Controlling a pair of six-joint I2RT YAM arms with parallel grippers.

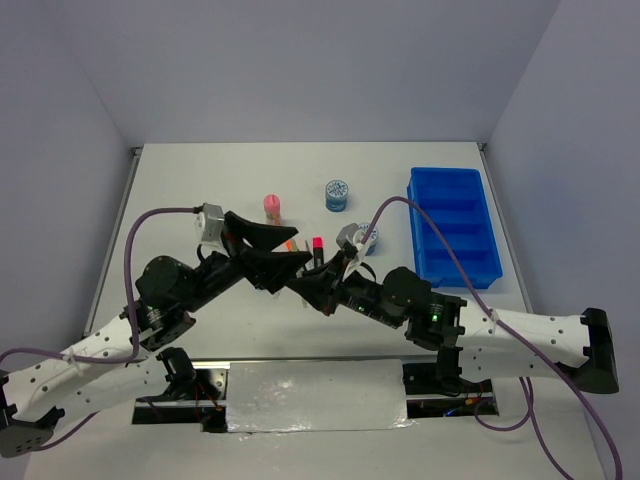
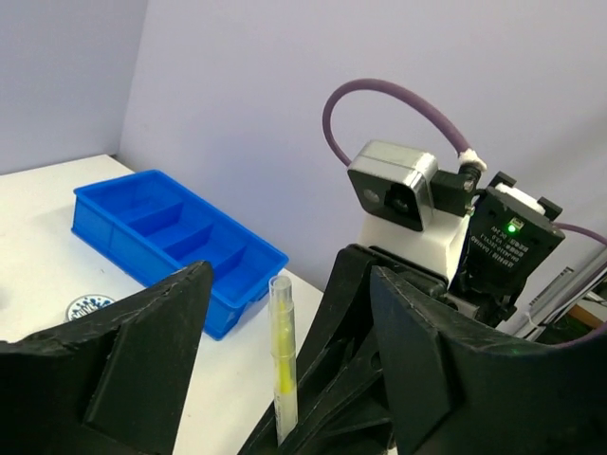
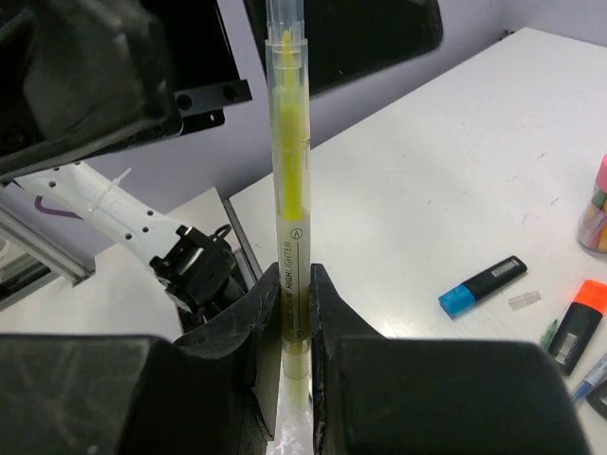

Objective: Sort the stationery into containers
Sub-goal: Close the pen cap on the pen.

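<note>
Found thin pale pen [image 3: 289, 190] with yellow core clamped low on its barrel by right pincer [image 3: 294, 313], jaws narrowed onto it, cap end standing clear beyond the fingertips. Noted left pincer [image 2: 289, 284] spread wide, one finger either side of that same pen, no contact to be seen. Placed both pincers meeting over the near-middle of the tabletop [image 1: 200, 180]. Saw blue-capped highlighter [image 3: 484, 284] and orange-capped highlighter [image 3: 580, 322] lying flat on the tabletop beyond the pen, close together but apart. Logged pink-capped highlighter [image 1: 317, 245] just beyond the pincers in the top view. Marked pink-topped tube [image 1: 272, 207] upright farther back, and one patterned roll [image 1: 337, 194] to its right, well apart from it. Spotted second roll [image 1: 368, 240] partly hidden behind the right wrist camera. Recorded blue tray [image 1: 447, 173] at far right of the tabletop, compartments bare as far as visible.
</note>
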